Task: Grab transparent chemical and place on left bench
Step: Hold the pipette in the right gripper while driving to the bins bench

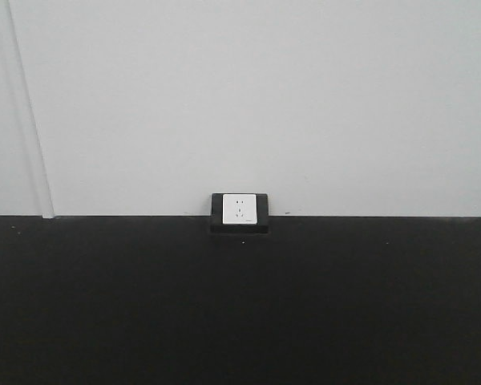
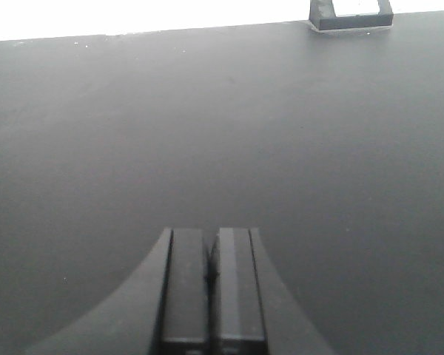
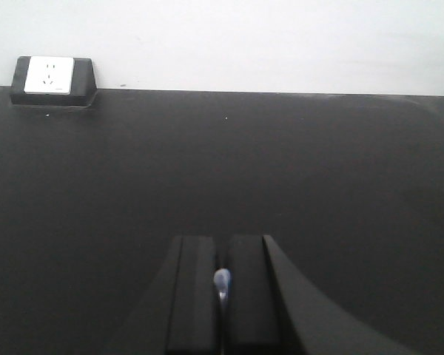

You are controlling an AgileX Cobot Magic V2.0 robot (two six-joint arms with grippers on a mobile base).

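In the right wrist view my right gripper [image 3: 222,248] is shut on the transparent chemical [image 3: 222,281], a thin pale-blue glass tube whose rounded end shows between the two black fingers. It hangs over the black bench [image 3: 281,170]. In the left wrist view my left gripper [image 2: 210,240] is shut and empty over the same matte black bench [image 2: 207,126]. The front view shows only the bench [image 1: 240,305] and the wall; no gripper shows there.
A white wall socket in a black housing [image 1: 240,211] sits where the bench meets the white wall; it also shows in the right wrist view [image 3: 52,80] and at the top edge of the left wrist view [image 2: 351,15].
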